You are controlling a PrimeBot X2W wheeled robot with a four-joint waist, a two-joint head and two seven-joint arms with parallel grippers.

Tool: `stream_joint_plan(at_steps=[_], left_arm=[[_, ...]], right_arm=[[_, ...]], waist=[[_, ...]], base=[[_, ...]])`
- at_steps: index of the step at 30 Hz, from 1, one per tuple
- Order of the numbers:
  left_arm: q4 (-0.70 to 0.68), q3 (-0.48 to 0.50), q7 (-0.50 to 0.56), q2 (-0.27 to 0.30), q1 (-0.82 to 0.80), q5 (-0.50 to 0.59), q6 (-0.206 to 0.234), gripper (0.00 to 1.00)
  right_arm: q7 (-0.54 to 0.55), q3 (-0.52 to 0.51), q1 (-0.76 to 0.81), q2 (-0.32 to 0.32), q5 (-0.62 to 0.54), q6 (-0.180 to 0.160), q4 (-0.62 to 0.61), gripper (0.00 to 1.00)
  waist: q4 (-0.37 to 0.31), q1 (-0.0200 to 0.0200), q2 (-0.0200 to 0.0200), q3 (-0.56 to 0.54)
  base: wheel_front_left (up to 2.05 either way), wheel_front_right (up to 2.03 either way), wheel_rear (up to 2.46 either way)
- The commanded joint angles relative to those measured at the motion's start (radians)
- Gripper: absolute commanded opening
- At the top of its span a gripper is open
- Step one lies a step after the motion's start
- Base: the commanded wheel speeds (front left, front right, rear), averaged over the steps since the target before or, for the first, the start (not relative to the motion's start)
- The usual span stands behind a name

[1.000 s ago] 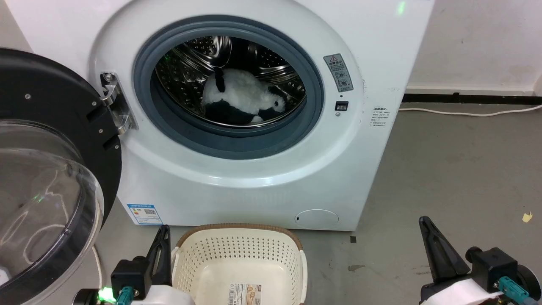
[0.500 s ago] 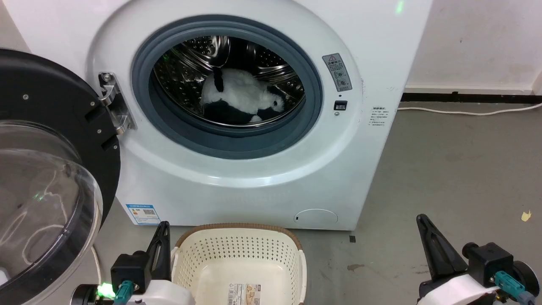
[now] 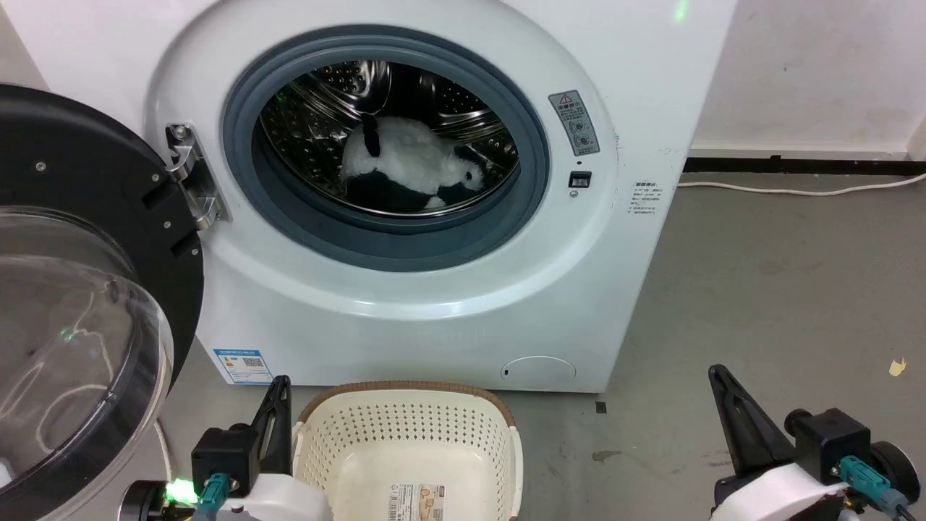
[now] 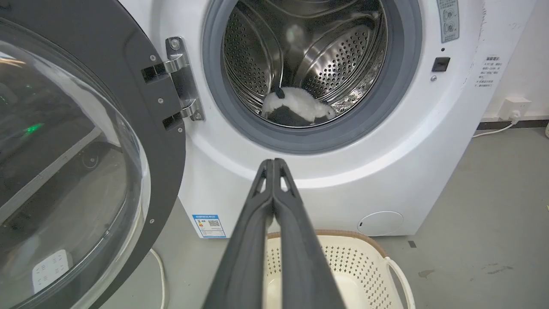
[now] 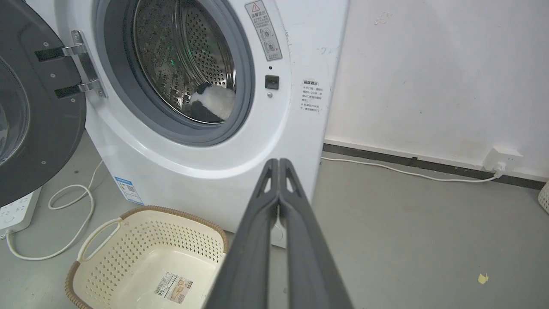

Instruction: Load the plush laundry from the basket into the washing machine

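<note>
The panda plush (image 3: 409, 165) lies on the bottom of the steel drum inside the white washing machine (image 3: 463, 304); the wrist views show the plush (image 4: 300, 110) (image 5: 212, 102) there too. The cream basket (image 3: 405, 441) stands on the floor in front of the washer with nothing in it but its label sticker (image 5: 173, 286). My left gripper (image 3: 278, 387) is shut at the basket's left side, holding nothing, and its fingertips (image 4: 272, 162) press together. My right gripper (image 3: 718, 376) is shut as well, over the floor to the basket's right, its fingertips (image 5: 279, 161) together.
The round black-framed bubble door (image 3: 79, 289) stands swung open on the left, close to my left arm. A white power strip (image 5: 17, 210) and cable (image 5: 73, 201) lie on the floor left of the washer. A cord (image 3: 796, 192) runs along the wall at right.
The whole head view has shifted slightly, so the camera moved a little. Both grippers stay shut and low; the plush and basket have not moved.
</note>
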Motion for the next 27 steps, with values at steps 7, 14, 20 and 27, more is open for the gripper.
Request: stream_joint_plan(at_steps=[7, 14, 20, 27], left_arm=[[-0.012, 0.012, 0.02, -0.008, -0.021, 0.015, -0.008, 0.0], [-0.018, 0.02, 0.036, -0.013, -0.026, 0.026, -0.015, 0.0], [-0.023, 0.026, 0.049, -0.017, -0.029, 0.035, -0.021, 0.0], [-0.028, 0.033, 0.063, -0.021, -0.032, 0.045, -0.027, 0.0]], right_arm=[[0.016, 0.004, -0.015, 0.0, -0.009, -0.001, -0.009, 0.0], [0.032, 0.006, -0.019, 0.0, -0.014, -0.001, -0.011, 0.0], [0.045, 0.007, -0.021, 0.0, -0.018, -0.001, -0.013, 0.0], [0.059, 0.009, -0.024, 0.0, -0.022, -0.001, -0.016, 0.0]], waist=[[-0.002, -0.0001, 0.0, 0.001], [-0.003, -0.0001, 0.0, 0.001], [-0.005, -0.0001, 0.0, 0.002], [-0.006, -0.0001, 0.0, 0.002]], base=[[0.0, 0.0, 0.0], [0.0, 0.0, 0.0], [0.0, 0.0, 0.0], [0.0, 0.0, 0.0]])
